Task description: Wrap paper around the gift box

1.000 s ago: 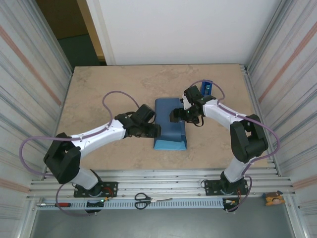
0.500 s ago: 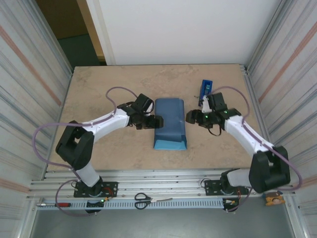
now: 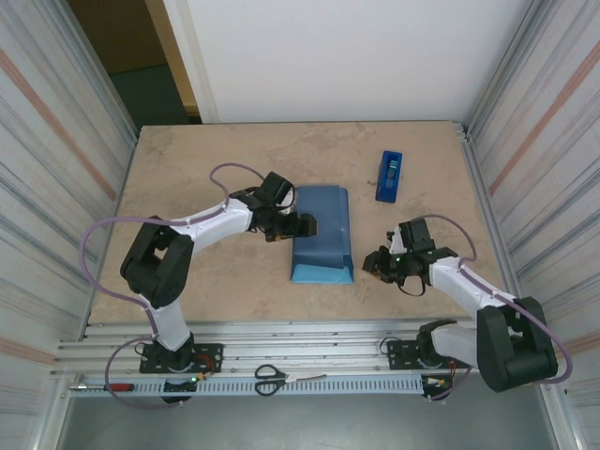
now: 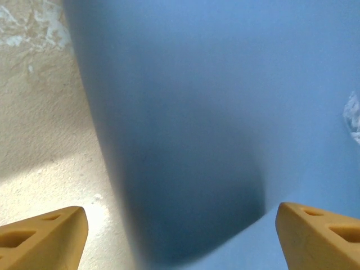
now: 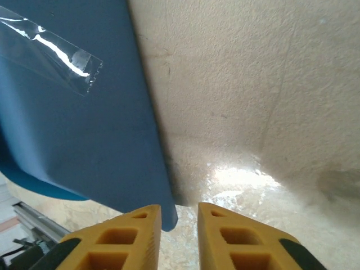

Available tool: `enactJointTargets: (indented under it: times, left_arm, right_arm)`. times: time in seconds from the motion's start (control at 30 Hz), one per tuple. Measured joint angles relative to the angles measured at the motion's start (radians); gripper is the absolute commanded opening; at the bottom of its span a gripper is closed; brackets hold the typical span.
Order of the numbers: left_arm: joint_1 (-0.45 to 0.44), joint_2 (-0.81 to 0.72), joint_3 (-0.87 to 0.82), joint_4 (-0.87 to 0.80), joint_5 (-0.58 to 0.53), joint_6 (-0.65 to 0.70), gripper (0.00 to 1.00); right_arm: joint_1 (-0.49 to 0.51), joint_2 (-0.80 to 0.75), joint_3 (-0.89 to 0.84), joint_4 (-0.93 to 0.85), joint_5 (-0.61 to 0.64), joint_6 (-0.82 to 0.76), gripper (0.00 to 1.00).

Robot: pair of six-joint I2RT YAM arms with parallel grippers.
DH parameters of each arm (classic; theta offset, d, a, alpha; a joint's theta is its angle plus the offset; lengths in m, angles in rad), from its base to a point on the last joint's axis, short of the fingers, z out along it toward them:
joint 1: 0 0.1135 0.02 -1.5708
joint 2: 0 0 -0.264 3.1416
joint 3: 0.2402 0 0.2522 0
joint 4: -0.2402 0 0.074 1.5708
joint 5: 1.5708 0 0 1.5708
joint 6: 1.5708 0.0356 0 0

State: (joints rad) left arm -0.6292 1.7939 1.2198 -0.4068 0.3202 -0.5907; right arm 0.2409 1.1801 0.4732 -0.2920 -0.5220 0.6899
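So here's where I'm at. The paper (image 3: 322, 232) is folded up into a flat, boxy bundle around the middle of the bench (image 3: 206, 159), long way running from the far edge toward the near edge. The near end flares out a bit and shows a lighter blue strip. The box is covered up, so I can't see it.

My left end effector (image 3: 302, 227) is right at the bundle's left side, released, fingers spread wide. On the left wrist cam the two yellow fingertips (image 4: 45, 242) sit way out at the bottom corners, with the paper (image 4: 214, 112) curving up in the space between them. Can't tell if either finger is actually touching it.

My right end effector (image 3: 380, 265) is down low, just off the bundle's near right corner, closer to the near edge of the bench. It's clenched almost all the way, only a slim gap left, and it isn't gripping anything. From the right wrist cam the fingertips (image 5: 230, 239) point at bare bench, with the paper's corner (image 5: 84, 124) just beside the left one. There's a strip of clear tape (image 5: 56, 50) stuck on the paper there.

The blue tape dispenser (image 3: 390, 175) sits toward the far right of the bench, well apart from both arms.
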Motion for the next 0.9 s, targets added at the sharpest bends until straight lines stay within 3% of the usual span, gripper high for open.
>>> enactJointTargets:
  times: [0.1, 0.23, 0.5, 0.9]
  left_arm:
    - [0.000, 0.002, -0.011, 0.024, 0.013, -0.026, 0.84]
    - [-0.001, 0.008, -0.022, 0.042, 0.023, -0.051, 0.82]
    - [-0.021, 0.019, -0.028, 0.070, 0.028, -0.107, 0.80]
    - [-0.032, 0.015, -0.090, 0.194, 0.039, -0.248, 0.81]
  right_arm:
    - [0.000, 0.050, -0.002, 0.042, -0.026, 0.013, 0.11]
    - [0.000, 0.102, -0.008, 0.095, -0.063, 0.018, 0.07]
    - [-0.009, 0.127, -0.026, 0.155, -0.112, 0.036, 0.07]
    - [-0.112, 0.143, -0.049, 0.156, -0.191, 0.024, 0.10]
